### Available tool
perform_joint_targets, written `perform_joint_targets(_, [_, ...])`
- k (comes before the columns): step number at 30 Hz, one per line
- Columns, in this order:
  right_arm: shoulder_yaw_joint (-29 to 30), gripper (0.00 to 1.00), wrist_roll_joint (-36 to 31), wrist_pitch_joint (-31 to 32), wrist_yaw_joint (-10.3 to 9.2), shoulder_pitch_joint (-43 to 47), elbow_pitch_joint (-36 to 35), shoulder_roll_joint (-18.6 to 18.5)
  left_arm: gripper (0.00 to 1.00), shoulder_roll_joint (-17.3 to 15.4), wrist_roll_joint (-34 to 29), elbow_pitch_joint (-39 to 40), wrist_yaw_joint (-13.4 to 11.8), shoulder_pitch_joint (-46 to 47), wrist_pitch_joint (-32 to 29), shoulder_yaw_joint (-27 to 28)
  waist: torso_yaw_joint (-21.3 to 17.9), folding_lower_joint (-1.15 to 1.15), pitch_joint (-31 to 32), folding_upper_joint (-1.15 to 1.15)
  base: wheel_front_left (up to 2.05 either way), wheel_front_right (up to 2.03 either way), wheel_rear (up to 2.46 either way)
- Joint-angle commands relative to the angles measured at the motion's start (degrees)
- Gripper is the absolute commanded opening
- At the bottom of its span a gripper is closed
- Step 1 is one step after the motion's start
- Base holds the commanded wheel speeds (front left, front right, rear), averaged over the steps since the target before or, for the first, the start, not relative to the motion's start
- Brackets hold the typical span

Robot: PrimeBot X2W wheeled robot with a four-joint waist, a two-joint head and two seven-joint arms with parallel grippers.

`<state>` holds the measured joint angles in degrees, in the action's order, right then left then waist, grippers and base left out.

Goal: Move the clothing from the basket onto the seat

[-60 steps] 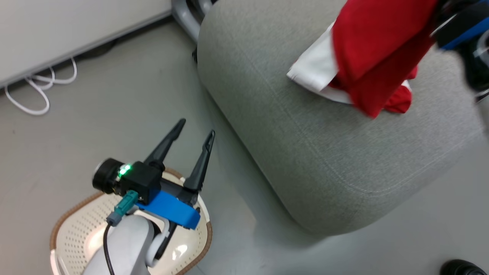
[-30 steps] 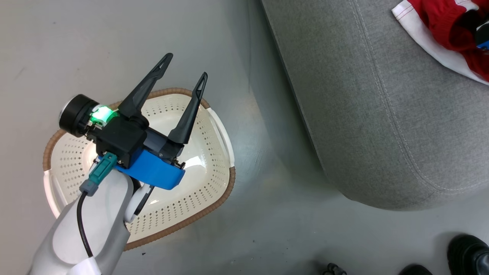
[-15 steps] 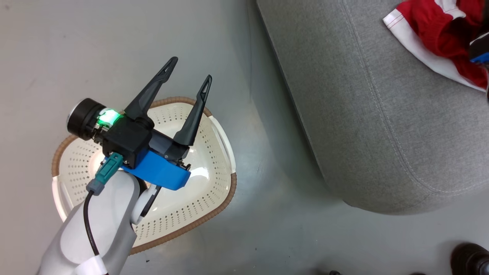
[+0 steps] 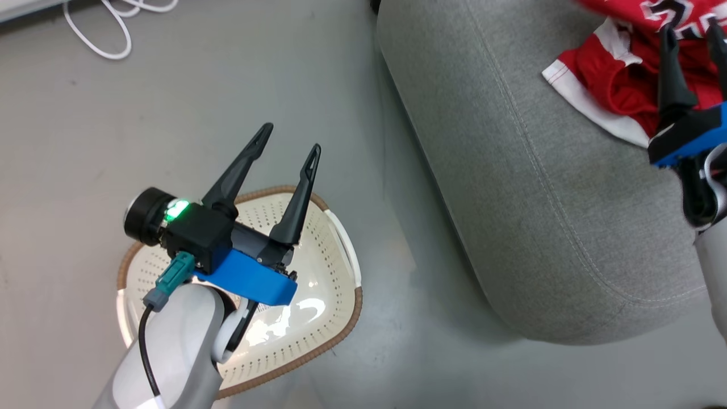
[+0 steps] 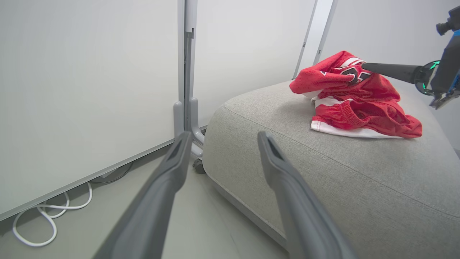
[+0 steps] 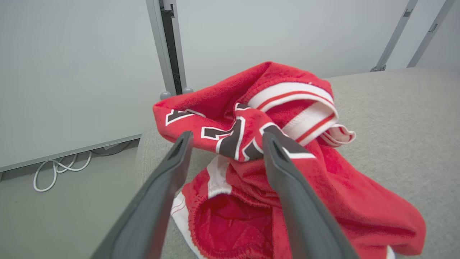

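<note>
Red clothing (image 4: pixel 619 85) heaped far right on seat (image 4: pixel 511 187), basket (image 4: pixel 356 309) showing none; left gripper (image 4: pixel 291 137), right gripper (image 4: pixel 690 27) both splayed, empty; placing seemingly done, next lift right gripper clear.

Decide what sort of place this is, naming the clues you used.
Probably an office or lab test space, not a home: white partition panels on metal posts, a loose white cable on the grey floor, and a grey sofa.

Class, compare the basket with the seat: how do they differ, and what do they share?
The basket is cream perforated plastic with a brown rim; the seat is grey woven fabric. The basket's visible floor is bare; the seat carries the red clothing. Both stand on the floor.
</note>
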<state>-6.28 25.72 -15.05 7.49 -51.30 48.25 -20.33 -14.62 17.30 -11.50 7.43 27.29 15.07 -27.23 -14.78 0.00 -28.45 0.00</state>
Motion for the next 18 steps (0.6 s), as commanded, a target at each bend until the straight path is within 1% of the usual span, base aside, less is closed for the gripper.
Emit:
perform_joint_targets(1, [-0.60,1.00,-0.89,-0.16,0.01,2.51,-0.92,0.10,1.00,0.58,0.55,-0.25,0.05,-1.45,0.14,0.80,0.97,0.00,2.93,0.00,0.00,0.00,0.00])
perform_joint_targets(11, [-3.76,1.00,-2.19,-0.01,0.01,10.90,-4.91,0.84,1.00,3.58,2.37,-1.33,0.05,-7.50,0.14,3.04,4.02,0.00,11.62,0.00,0.00,0.00,0.00])
perform_joint_targets(15, [-4.19,1.00,-2.83,0.45,0.01,15.03,-7.31,0.38,1.00,4.97,2.82,-2.03,0.05,-10.17,0.14,3.89,6.28,0.00,15.25,0.00,0.00,0.00,0.00])
perform_joint_targets(18, [-3.89,1.00,-3.49,1.21,0.01,18.29,-9.97,0.88,1.00,5.92,3.23,-2.51,0.05,-12.37,0.15,5.36,7.84,0.00,17.77,0.00,0.00,0.00,0.00])
